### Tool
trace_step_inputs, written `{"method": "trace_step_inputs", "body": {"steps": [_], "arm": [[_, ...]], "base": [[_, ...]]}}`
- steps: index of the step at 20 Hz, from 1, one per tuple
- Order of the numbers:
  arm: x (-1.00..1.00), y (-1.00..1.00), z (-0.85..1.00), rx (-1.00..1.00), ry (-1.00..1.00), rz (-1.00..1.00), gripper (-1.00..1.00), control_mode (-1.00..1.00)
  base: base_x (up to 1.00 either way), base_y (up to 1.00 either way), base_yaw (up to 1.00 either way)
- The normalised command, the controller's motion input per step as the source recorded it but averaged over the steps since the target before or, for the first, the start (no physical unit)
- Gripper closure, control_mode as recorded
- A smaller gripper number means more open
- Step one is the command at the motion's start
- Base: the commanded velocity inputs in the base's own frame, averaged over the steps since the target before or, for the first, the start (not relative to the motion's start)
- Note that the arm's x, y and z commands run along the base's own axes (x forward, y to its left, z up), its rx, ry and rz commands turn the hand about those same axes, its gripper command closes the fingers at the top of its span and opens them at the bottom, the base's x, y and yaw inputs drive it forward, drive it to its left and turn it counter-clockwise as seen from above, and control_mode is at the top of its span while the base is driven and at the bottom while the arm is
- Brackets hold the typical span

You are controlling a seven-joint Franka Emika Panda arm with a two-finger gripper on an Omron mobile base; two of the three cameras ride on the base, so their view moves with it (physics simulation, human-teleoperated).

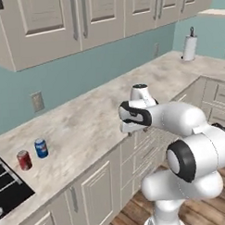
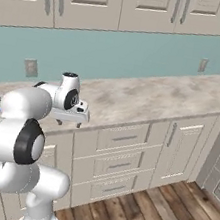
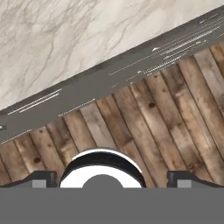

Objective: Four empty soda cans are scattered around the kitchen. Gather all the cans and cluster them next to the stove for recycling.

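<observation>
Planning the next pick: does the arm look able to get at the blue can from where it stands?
Probably yes. The blue can stands upright on the open counter beside the red can, with nothing between it and the open, empty end effector at the counter's front edge.

One soda can (image 1: 24, 160) is red with a silver top, the other can (image 1: 41, 148) blue. The surface (image 1: 100, 117) is pale, grey-veined marble. Walls (image 2: 131, 55) are teal, cabinets (image 1: 97, 191) beige, the floor (image 3: 144, 118) brown planks, the stove (image 1: 8, 186) black.

A red soda can (image 1: 24, 160) and a blue soda can (image 1: 41, 148) stand upright, side by side, just beside the black stove (image 1: 8, 187).
</observation>
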Motion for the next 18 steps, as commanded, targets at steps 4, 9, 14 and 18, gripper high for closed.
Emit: {"method": "trace_step_inputs", "body": {"steps": [4,9,14,18], "arm": [[0.0,0.0,0.0,0.0,0.0,0.0,-1.0,1.0],[0.0,0.0,0.0,0.0,0.0,0.0,-1.0,1.0],[0.0,0.0,0.0,0.0,0.0,0.0,-1.0,1.0],[0.0,0.0,0.0,0.0,0.0,0.0,-1.0,1.0]], "base": [[0.0,0.0,-0.49],[0.0,0.0,-0.49],[0.0,0.0,-0.49],[0.0,0.0,-0.49]]}}
